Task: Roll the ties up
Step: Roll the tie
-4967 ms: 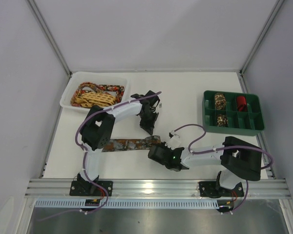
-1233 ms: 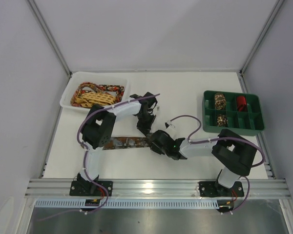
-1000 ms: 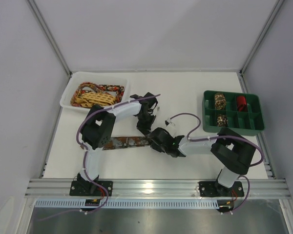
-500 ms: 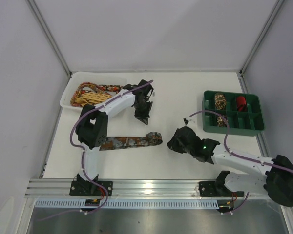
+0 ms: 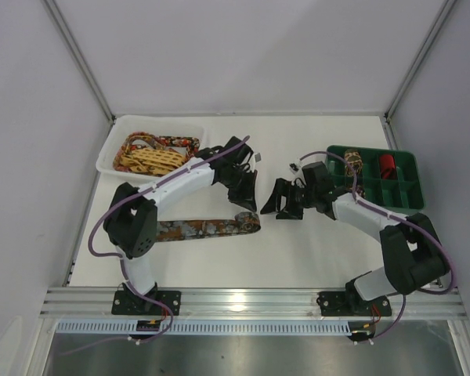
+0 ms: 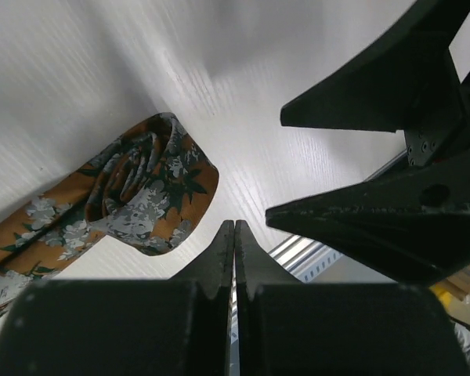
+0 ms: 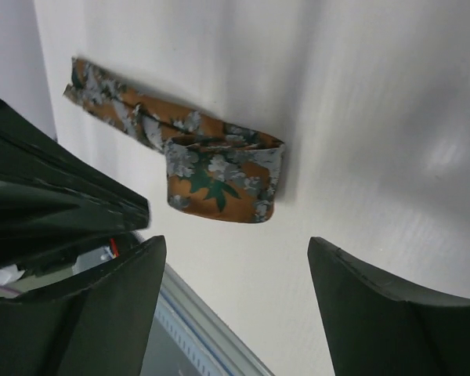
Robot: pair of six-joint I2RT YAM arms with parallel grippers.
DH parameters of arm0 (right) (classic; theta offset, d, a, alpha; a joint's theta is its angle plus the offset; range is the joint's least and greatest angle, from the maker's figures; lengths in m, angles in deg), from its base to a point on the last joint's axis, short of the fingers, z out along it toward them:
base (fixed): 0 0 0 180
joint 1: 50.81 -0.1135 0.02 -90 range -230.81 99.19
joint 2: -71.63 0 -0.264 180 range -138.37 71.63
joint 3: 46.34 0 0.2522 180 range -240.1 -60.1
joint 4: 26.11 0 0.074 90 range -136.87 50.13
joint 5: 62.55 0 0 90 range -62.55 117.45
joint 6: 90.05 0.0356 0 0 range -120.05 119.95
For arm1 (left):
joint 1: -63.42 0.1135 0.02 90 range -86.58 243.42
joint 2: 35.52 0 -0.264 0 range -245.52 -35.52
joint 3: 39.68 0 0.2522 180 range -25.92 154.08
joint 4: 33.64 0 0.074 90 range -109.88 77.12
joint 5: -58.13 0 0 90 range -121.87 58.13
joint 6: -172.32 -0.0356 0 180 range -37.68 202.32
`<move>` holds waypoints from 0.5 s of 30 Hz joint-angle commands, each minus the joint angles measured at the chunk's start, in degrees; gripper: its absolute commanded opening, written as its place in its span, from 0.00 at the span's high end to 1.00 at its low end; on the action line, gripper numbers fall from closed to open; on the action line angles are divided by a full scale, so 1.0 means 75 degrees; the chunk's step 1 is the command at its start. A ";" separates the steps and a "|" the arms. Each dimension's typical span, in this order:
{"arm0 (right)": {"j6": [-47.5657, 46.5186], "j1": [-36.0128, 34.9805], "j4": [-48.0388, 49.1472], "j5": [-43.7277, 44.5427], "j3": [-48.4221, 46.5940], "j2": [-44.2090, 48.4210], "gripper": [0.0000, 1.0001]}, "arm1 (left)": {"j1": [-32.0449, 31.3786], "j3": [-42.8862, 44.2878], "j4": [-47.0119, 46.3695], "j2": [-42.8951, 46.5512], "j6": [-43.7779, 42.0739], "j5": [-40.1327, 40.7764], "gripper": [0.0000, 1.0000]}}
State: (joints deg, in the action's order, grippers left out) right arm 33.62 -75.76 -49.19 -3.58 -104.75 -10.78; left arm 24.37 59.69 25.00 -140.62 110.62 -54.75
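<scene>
A dark brown and orange mottled tie (image 5: 207, 228) lies flat on the white table, its right end loosely coiled (image 5: 251, 222). My left gripper (image 5: 247, 201) hovers just behind that coiled end, shut and holding nothing. My right gripper (image 5: 281, 207) stands open a little to the right of the coil, apart from it. In the left wrist view the coil (image 6: 152, 186) lies ahead of the shut fingertips (image 6: 234, 228). The right wrist view shows the coil (image 7: 221, 178) beyond the open gripper (image 7: 236, 247).
At the back left a white bin (image 5: 110, 153) holds more ties: yellow lattice (image 5: 150, 160) and red-floral (image 5: 180, 143). At the right a green divided tray (image 5: 403, 205) holds a brown coil (image 5: 352, 162) and a red coil (image 5: 386, 164).
My right gripper let go of the tie's coiled end, opened and swung off to the right, then back toward the middle. My left gripper rose higher above the table.
</scene>
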 commanded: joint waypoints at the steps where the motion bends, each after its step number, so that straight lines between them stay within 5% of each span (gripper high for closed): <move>1: -0.0517 0.0057 0.0375 -0.1370 -0.0504 -0.0319 0.20 | -0.0102 -0.0210 -0.0406 0.0033 0.0352 -0.0208 1.00; 7: -0.0364 0.0139 0.0832 -0.1886 -0.0587 -0.1046 0.19 | -0.0114 -0.0679 -0.0605 -0.0131 0.0271 0.0236 1.00; 15: -0.0587 0.0174 0.0844 -0.2378 -0.0762 -0.1971 0.33 | -0.0091 -0.1300 -0.0770 -0.0096 0.0247 0.0647 0.99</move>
State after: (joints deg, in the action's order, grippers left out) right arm 30.82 -74.71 -44.64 -17.72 -108.24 -23.30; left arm 23.56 50.90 21.11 -141.75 112.30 -51.99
